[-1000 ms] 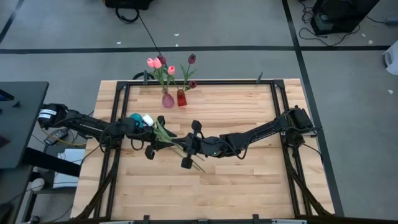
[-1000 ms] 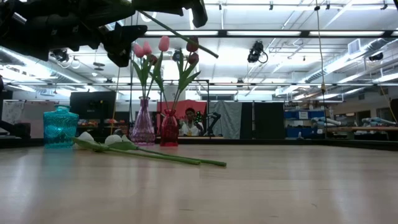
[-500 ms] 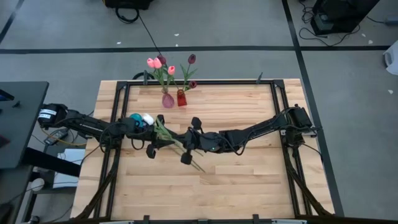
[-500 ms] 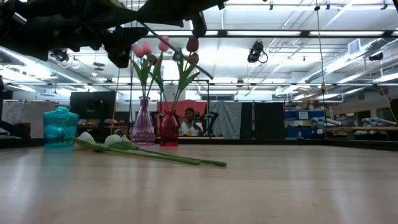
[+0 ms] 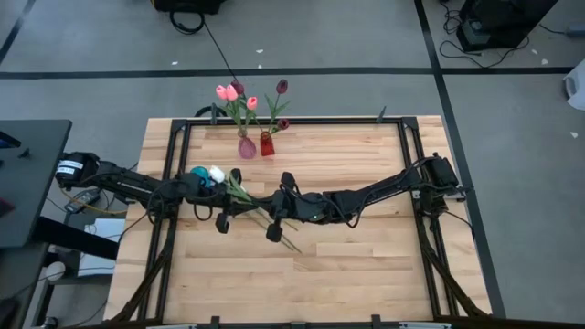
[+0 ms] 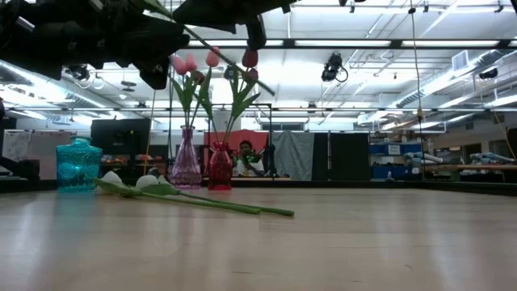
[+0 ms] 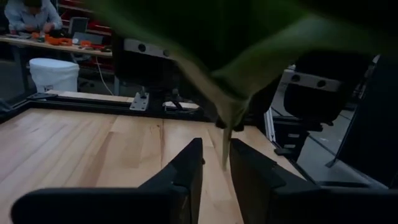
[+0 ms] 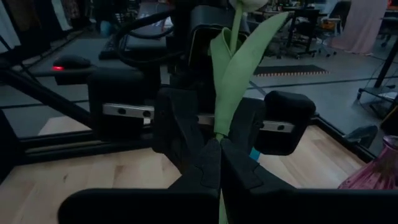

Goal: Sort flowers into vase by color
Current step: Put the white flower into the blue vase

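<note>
Above mid-table, the right gripper pinches a white tulip by its stem, while the left gripper (fingers narrowly parted) straddles the same stem.

table light wood, black frame | vases: pink vase, red vase, teal vase | tulips pink, maroon | stems green | arms black
</note>
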You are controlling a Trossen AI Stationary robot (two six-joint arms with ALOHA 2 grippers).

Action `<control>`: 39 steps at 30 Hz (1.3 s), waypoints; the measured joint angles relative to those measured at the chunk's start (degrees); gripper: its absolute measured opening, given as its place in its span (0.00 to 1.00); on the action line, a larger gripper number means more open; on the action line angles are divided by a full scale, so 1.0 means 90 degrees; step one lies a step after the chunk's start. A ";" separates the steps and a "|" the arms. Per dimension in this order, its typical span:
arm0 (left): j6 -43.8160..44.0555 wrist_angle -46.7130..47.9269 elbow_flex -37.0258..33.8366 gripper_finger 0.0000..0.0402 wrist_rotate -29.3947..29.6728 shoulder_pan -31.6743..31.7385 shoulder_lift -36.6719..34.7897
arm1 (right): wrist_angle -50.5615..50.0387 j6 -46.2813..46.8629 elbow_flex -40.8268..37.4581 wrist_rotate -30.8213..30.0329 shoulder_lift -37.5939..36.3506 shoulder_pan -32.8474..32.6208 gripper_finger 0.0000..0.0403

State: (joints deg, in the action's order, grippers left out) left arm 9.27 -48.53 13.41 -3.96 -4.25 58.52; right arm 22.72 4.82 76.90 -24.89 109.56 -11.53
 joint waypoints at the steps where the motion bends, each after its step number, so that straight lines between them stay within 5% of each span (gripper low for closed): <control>1: -0.0002 0.0000 0.0000 0.20 0.0016 0.0000 0.0001 | -0.0002 0.0013 0.0000 0.0038 0.0000 0.0000 0.03; 17: -0.0002 -0.0057 0.0000 0.19 0.0143 0.0000 0.0001 | -0.0051 0.0010 0.0000 0.0066 0.0000 0.0019 0.03; 26: 0.0049 -0.0103 0.0000 0.02 0.0138 0.0000 0.0001 | -0.0058 0.0003 0.0000 0.0080 0.0000 0.0024 0.03; 30: 0.0191 -0.0162 -0.0002 0.02 0.0136 -0.0001 0.0001 | -0.0049 -0.0005 0.0002 0.0083 -0.0004 0.0024 0.03; 39: 0.0191 -0.0154 -0.0002 0.01 0.0147 0.0012 -0.0002 | -0.0176 -0.0270 0.0002 0.0143 -0.0104 -0.0036 0.20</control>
State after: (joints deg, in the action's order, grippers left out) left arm 10.99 -49.92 13.39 -2.64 -4.15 58.50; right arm 21.13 2.39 76.93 -23.60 108.62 -11.86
